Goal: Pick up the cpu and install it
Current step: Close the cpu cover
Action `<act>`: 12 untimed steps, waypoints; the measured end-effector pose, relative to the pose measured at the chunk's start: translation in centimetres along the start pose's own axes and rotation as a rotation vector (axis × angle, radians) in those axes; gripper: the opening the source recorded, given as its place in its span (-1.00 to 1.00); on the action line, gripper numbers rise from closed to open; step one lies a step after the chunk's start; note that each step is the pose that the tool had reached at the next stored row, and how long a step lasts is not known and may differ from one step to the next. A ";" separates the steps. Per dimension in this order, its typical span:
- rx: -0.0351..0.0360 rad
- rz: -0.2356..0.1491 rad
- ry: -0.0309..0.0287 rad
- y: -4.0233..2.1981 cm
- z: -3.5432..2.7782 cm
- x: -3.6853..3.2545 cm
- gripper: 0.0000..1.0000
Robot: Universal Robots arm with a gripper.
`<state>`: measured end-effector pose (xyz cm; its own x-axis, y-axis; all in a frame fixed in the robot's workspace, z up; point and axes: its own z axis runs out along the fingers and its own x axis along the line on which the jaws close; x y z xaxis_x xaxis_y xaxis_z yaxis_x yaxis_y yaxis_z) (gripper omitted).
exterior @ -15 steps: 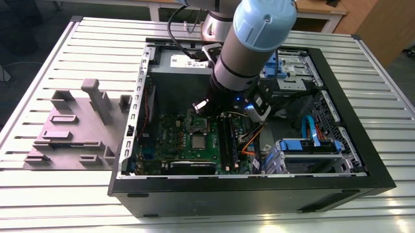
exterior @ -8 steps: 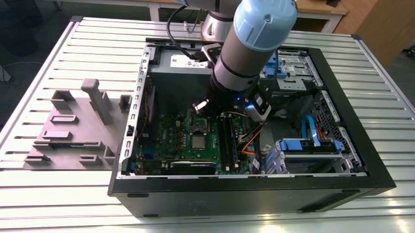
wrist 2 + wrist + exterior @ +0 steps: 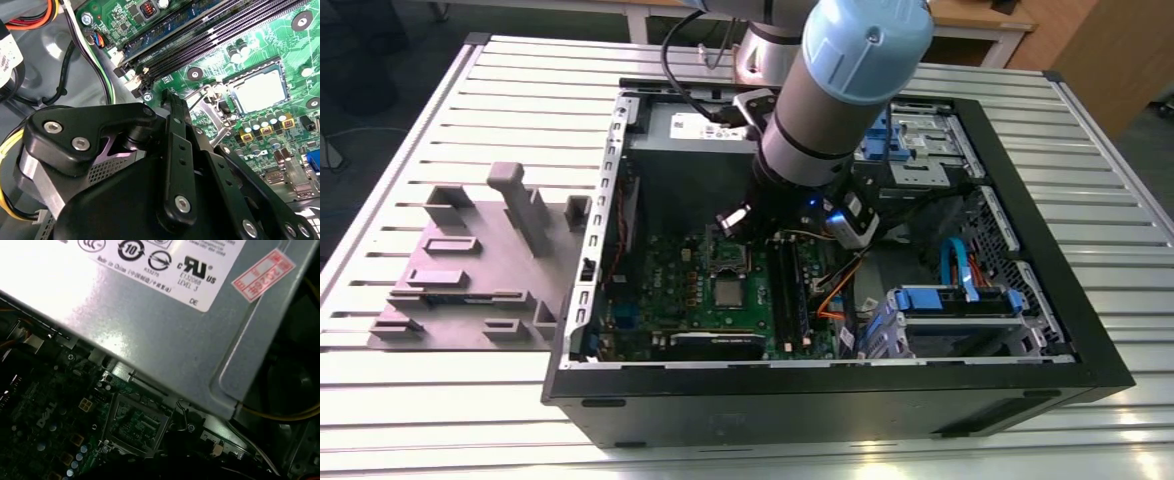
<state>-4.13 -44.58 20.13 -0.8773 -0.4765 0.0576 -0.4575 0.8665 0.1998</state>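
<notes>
Nearest, your black gripper hangs above the green motherboard — it is shut and holding nothing. Just beyond it lies the cpu — silvery, flat in its socket, untouched.

White label on grey metal box, first wrist view: black round certification marks w/ lines of small print. Red-bordered sticker w/ red characters sits just beside label, same box. Green motherboard bears pale silkscreen lettering; in second wrist view its white markings are too small to read.
</notes>
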 end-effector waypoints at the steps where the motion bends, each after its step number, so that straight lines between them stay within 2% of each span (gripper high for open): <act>1: -0.0006 -0.004 0.0004 -0.01 -0.17 -0.03 -0.80; 12: 0.0002 -0.021 0.0050 -0.18 -0.36 -0.29 -0.80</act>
<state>-3.75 -44.65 20.43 -0.8667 -0.4954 0.0582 -0.4760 0.8562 0.2008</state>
